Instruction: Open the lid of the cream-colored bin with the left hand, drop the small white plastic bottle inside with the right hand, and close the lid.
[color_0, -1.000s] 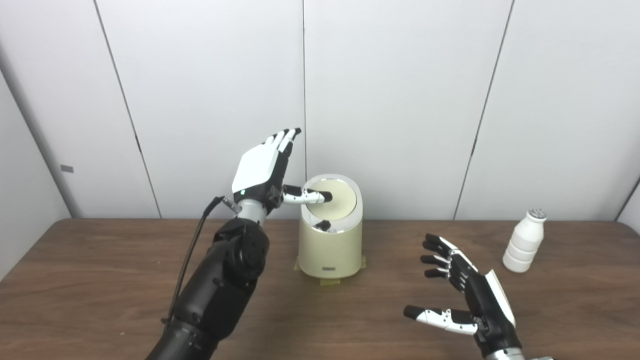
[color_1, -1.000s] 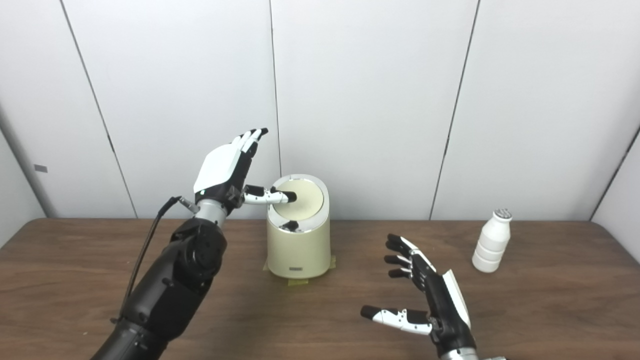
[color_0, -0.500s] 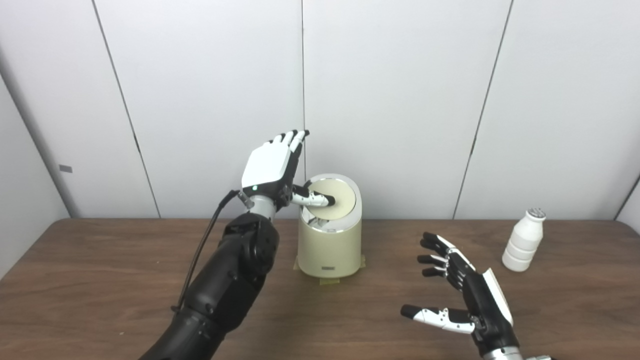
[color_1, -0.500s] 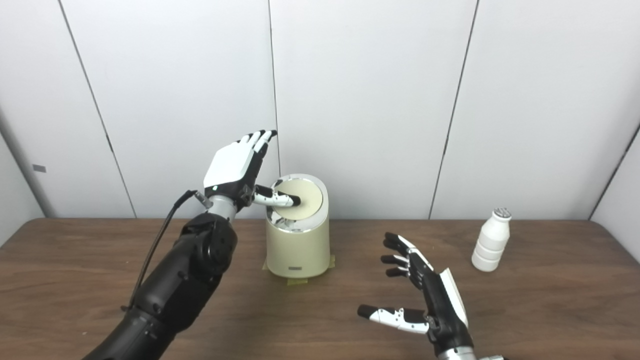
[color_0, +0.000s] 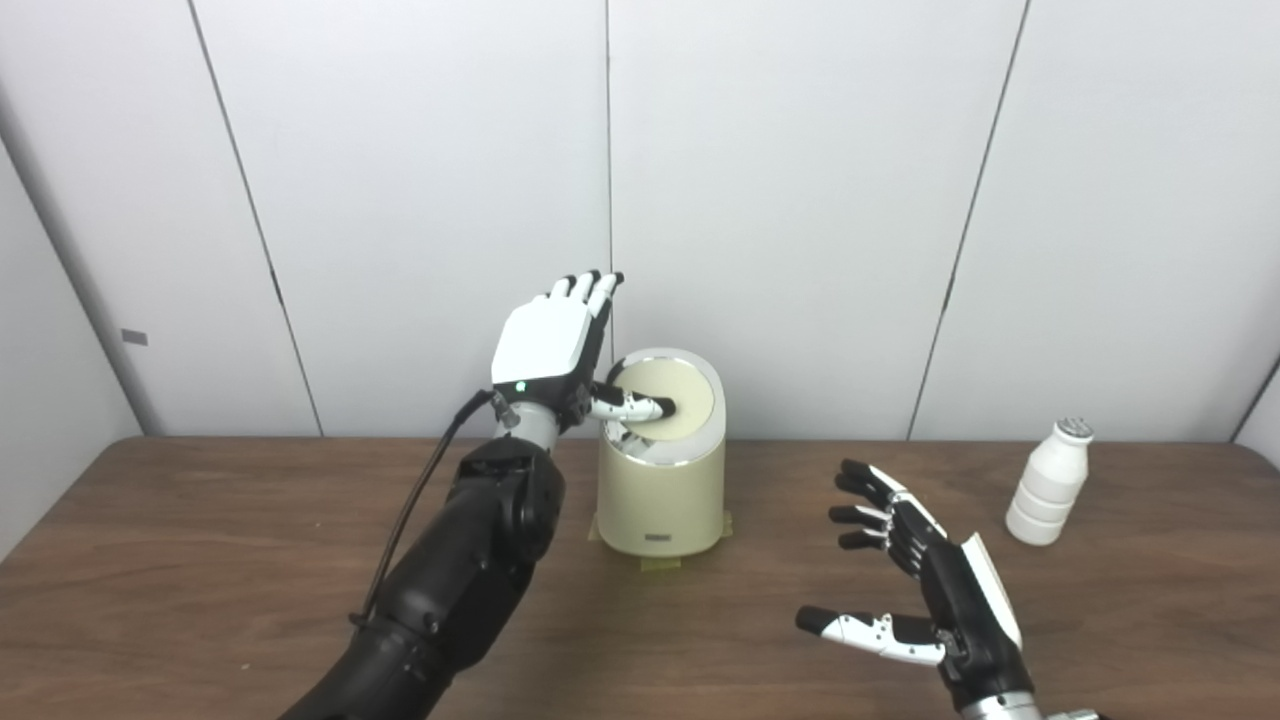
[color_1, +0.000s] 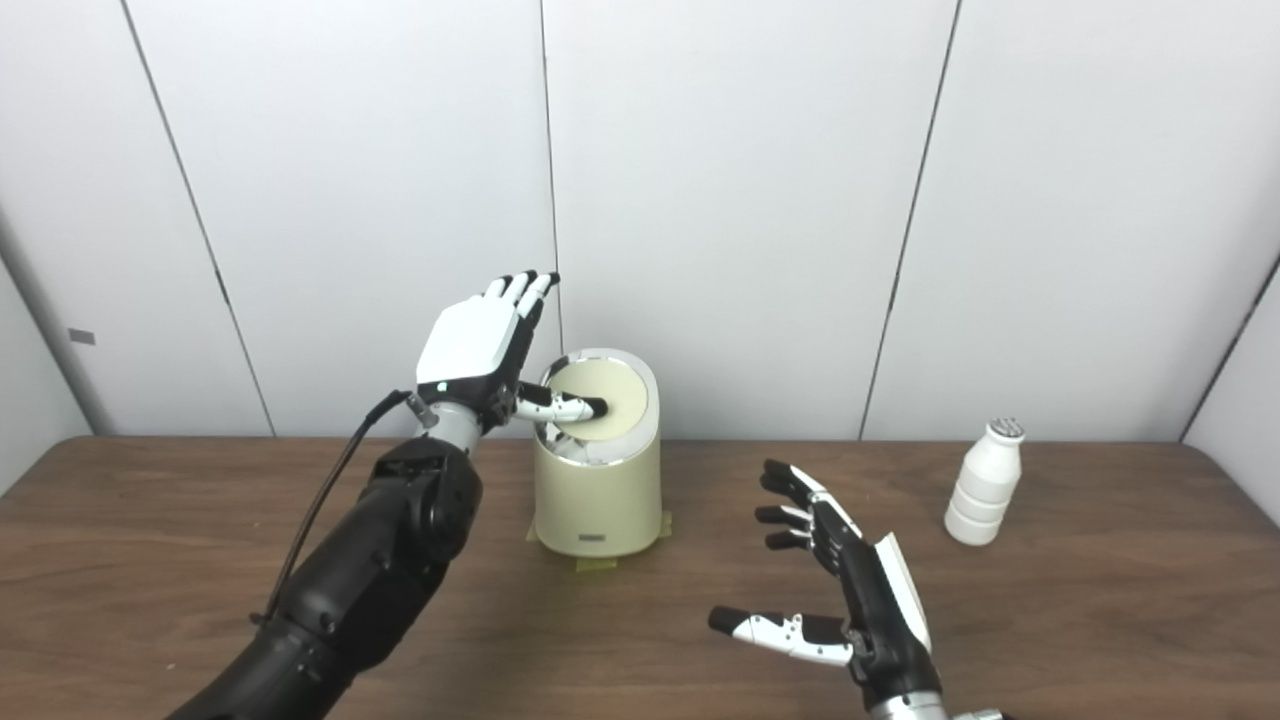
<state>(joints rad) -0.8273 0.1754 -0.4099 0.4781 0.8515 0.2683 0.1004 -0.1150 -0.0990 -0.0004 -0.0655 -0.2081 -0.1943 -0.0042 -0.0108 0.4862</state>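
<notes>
The left hand (color_0: 548, 352) is open, fingers up, and its thumb lies on the lid (color_0: 670, 398) of the cream bin (color_0: 660, 490) on the desk (color_0: 200, 560). The right hand (color_0: 935, 590) is open and empty above the desk. The white bottle (color_0: 1048, 482) stands upright, well apart to the right.

White panelled wall (color_0: 800, 200), wooden table (color_0: 200, 560)
</notes>
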